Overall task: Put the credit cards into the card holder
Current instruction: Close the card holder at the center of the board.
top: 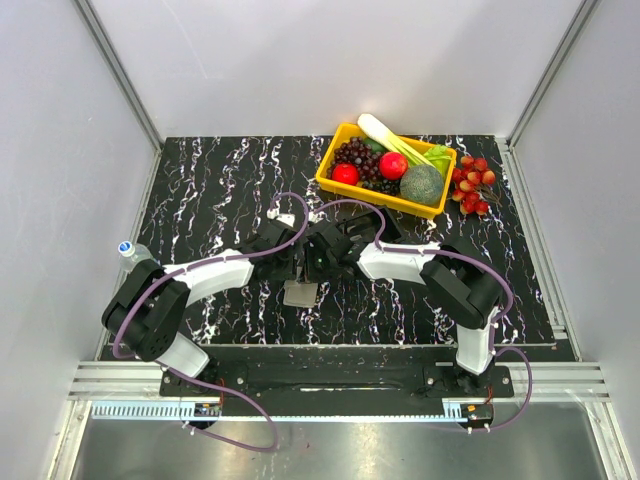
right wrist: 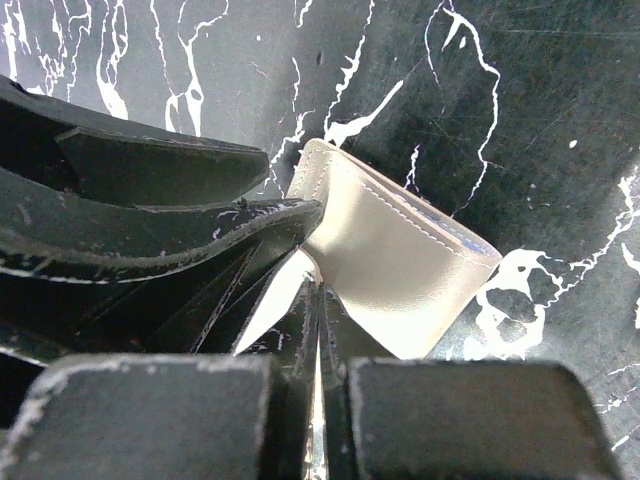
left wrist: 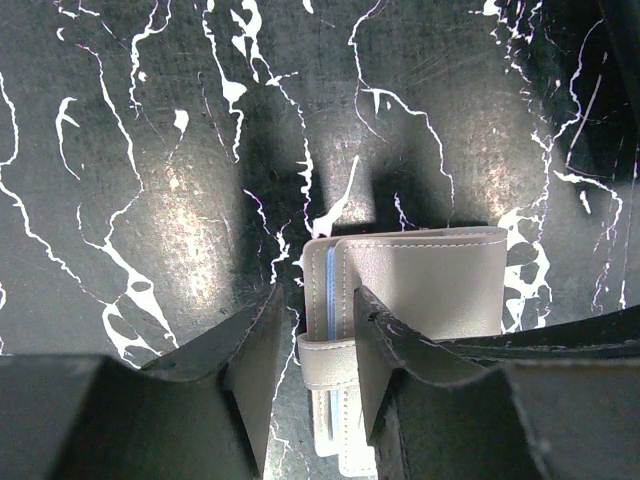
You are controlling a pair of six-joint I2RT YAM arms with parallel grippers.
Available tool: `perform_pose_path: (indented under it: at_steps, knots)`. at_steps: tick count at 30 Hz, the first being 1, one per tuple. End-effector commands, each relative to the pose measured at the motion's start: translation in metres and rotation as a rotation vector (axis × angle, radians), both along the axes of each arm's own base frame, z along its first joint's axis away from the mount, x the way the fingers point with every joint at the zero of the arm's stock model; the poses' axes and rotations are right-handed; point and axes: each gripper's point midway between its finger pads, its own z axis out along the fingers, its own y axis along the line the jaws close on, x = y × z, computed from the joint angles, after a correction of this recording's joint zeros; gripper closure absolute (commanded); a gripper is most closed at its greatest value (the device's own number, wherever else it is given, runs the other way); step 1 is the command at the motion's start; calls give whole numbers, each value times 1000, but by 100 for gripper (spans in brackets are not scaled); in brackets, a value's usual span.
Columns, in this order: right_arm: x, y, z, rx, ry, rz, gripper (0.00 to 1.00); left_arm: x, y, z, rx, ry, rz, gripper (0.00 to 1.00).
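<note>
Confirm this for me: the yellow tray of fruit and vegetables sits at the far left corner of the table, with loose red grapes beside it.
Wrong side. The top external view shows the yellow tray at the far right corner of the table. The red grapes do lie beside it.

A robotics lab test cell — white panels (top: pixel 300 60) in aluminium framing (top: pixel 118 75) enclose a black marbled tabletop (top: pixel 210 190) with two arms (top: pixel 215 278) bolted on.
</note>
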Motion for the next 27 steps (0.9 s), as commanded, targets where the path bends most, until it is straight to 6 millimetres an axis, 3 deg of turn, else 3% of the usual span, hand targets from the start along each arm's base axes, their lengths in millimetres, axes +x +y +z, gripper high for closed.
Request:
perform_pose_path:
  at_steps: [1,5,23,27]
  knots:
    - [-15,-16,-7,-60,69,-11,100,-8,12,-13,67,42,12,62]
    - [-11,-21,-1,-72,44,-34,100,-7,13,-13,69,39,13,62]
    - [-40,-22,-39,-81,222,-10,100,-7,14,-12,69,31,27,63]
    - [-47,-20,-36,-62,254,-5,100,-7,15,-11,68,30,30,63]
